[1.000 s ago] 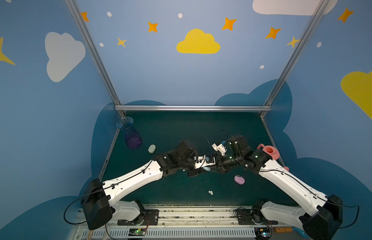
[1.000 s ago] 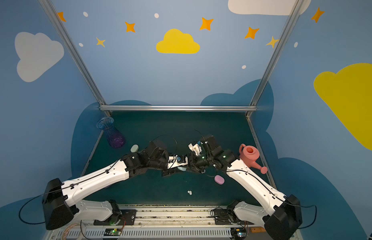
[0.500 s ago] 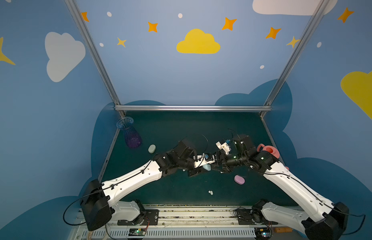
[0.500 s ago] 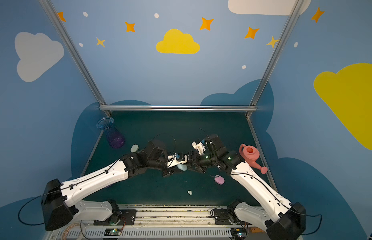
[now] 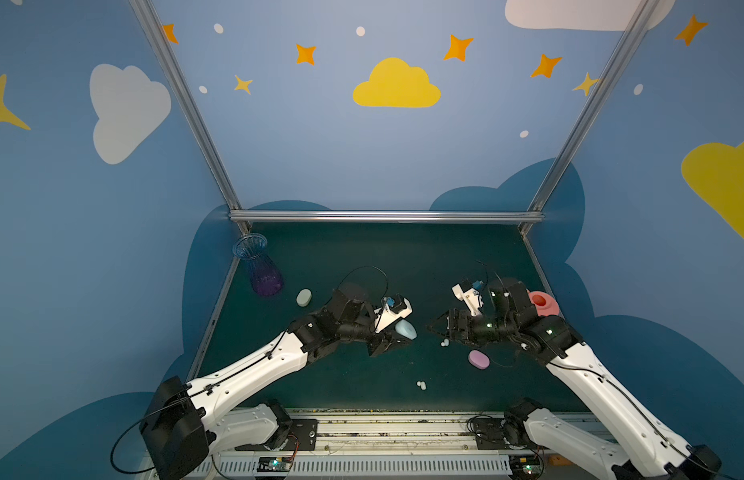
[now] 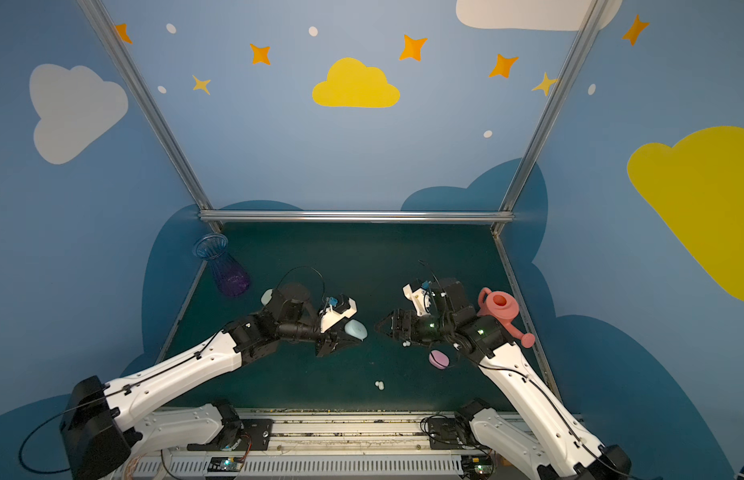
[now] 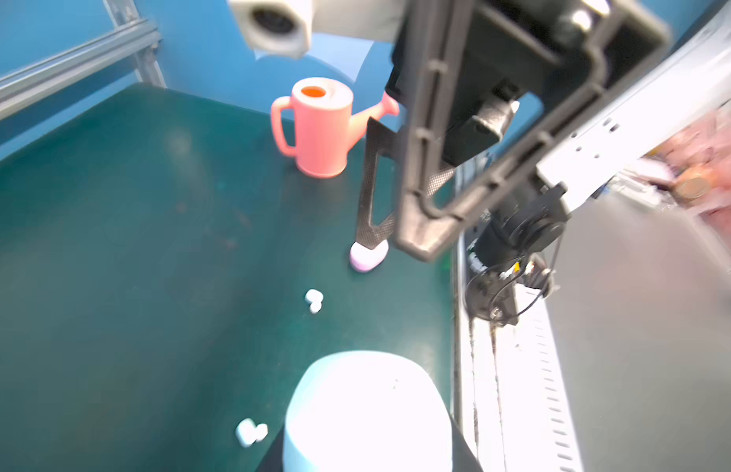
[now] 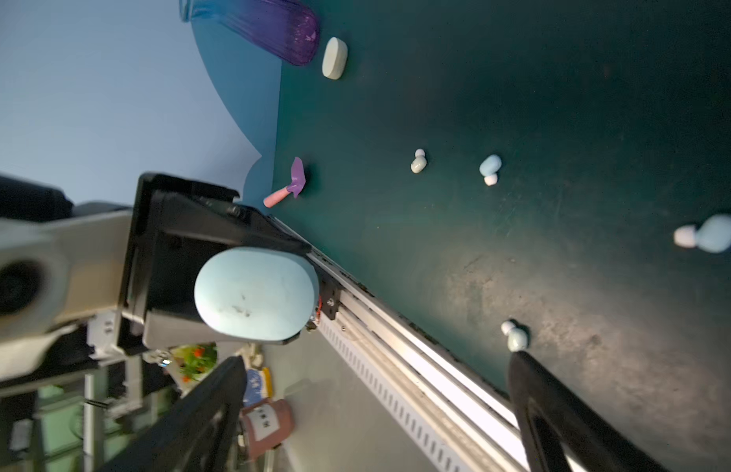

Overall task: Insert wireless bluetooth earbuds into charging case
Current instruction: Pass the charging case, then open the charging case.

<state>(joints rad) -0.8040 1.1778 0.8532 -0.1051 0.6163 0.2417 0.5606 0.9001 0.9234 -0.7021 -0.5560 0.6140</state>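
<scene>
**Left gripper grips a pale blue case; right gripper stands wide open facing it**

Two white-and-black robot arms reach in from the near edge over a dark green mat (image 5: pixel 362 257). The booth around them has blue walls painted with clouds and stars. The two grippers face each other near the middle of the mat, a little apart.

The left gripper (image 5: pixel 403 337) is clamped on a pale blue case (image 5: pixel 406 328), a smooth oval shell like a pebble. In the right wrist view its broad face is turned to the camera and it appears closed.

The right gripper (image 8: pixel 376 357) has its jaws spread wide with nothing between them. Its two dark fingers (image 8: pixel 559 417) frame the right wrist view.

The earbuds (image 8: pixel 490 168) lie loose on the mat. The right wrist view shows four of them: tiny two-lobed beads, pale blue or whitish, each with a white tip. One sits just beside the tip of a right finger. In both top views, one earbud lies close to the right gripper on its near side. One more earbud lies nearer the front edge, between the arms.

A lilac case (image 5: pixel 478 359) rests on the mat beside the right arm. A pale green case (image 5: pixel 304 297) lies far to the left, near a purple-and-blue vase (image 5: pixel 260 270) in the back left corner. A pink watering can (image 6: pixel 503 309) stands at the right edge. A toy shovel (image 8: pixel 292 184) with a purple blade and pink handle lies at the mat's edge.
</scene>
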